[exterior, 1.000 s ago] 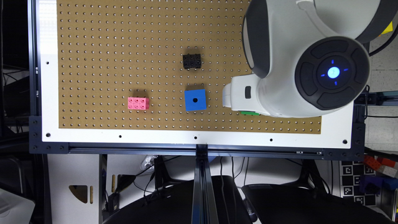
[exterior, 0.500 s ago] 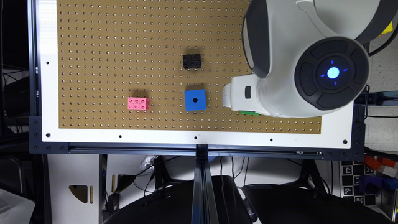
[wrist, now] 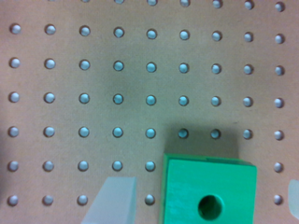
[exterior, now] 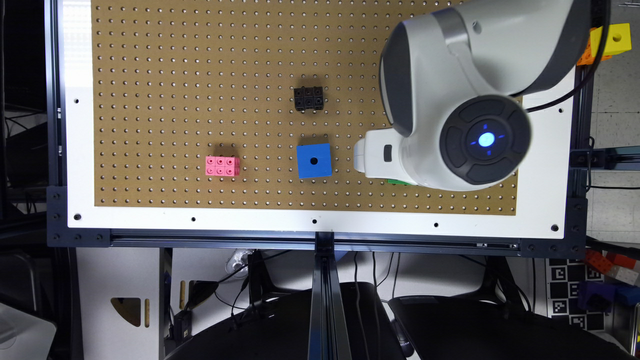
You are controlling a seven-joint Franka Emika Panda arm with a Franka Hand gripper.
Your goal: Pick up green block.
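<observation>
The green block (wrist: 209, 191) is a bright green cube with a round dark hole in its top face, resting on the brown pegboard (wrist: 93, 84). My gripper (wrist: 203, 205) is open, with one pale finger (wrist: 113, 201) on one side of the cube and the other finger's edge (wrist: 294, 192) on the opposite side. Both fingers stand apart from the cube. In the exterior view, just a green sliver of the green block (exterior: 400, 182) peeks out under the arm's white hand (exterior: 376, 156), near the board's front edge.
On the pegboard (exterior: 200, 75) a blue cube with a hole (exterior: 314, 161) sits just to the exterior view's left of the hand. A pink brick (exterior: 222, 166) lies further left and a black brick (exterior: 308, 98) behind. A yellow cube (exterior: 614, 39) is off the board at far right.
</observation>
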